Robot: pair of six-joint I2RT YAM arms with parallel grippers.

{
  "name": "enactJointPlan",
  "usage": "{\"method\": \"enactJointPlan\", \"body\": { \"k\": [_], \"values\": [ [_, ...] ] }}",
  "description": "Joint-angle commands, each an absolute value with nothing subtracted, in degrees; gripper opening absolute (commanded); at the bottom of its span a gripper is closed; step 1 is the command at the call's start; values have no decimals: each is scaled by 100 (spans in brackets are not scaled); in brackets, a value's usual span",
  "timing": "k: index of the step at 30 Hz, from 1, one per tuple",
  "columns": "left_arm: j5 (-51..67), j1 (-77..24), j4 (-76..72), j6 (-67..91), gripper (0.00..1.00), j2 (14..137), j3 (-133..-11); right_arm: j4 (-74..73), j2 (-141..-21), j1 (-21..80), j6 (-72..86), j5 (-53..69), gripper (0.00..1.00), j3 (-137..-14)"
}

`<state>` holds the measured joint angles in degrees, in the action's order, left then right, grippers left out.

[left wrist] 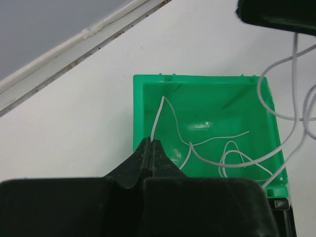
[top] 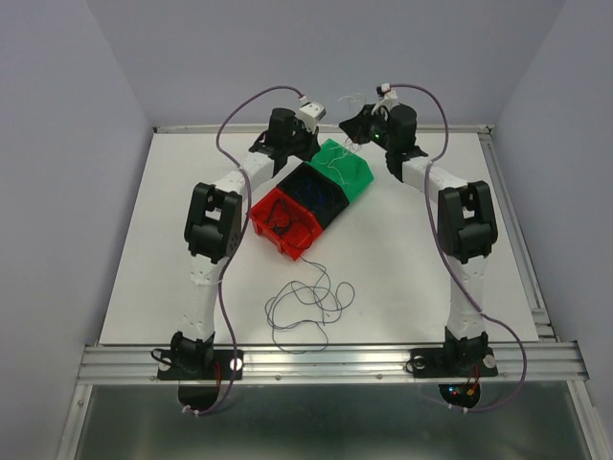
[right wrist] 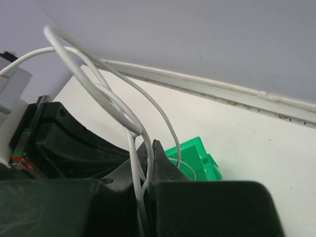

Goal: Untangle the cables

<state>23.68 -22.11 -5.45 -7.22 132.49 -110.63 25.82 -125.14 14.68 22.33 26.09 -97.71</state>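
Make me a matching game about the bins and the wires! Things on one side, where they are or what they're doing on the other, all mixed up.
Things: A green bin; B red bin; C dark cable tangle; D right gripper.
Places or states: 1 pinching the white cable; 2 on the bare table; 3 white cable loops inside; 4 leftmost bin of the row.
Pairs: A-3, B-4, C-2, D-1.

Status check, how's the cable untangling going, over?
Left gripper shut on white cable; right gripper shut on it too. Slack in green bin. Dark cables loose on table. Nothing blocking.
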Motion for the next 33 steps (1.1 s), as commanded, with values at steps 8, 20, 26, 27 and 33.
{"method": "enactJointPlan", "body": {
  "k": [8,20,26,27,33],
  "values": [
    [2153,-2461,-256,-949,0,13042,-11452,1312,-13025,1810,1662,1901,1,-10098],
    [1899,-2461,-167,-765,14,13078,-11514,-778,-13631,2144,844,1055,1,-11002],
    [1951,-2364,-343,-712,41,12710,-11162,-1535,-14140,2145,844,774,1,-11704],
    [1995,-2364,-325,-729,46,12683,-11153,-1677,-14202,2145,835,730,1,-11829],
    [2083,-2347,-281,-738,58,12507,-10960,-1934,-14151,2145,721,580,12,-11830]
  ]
}}
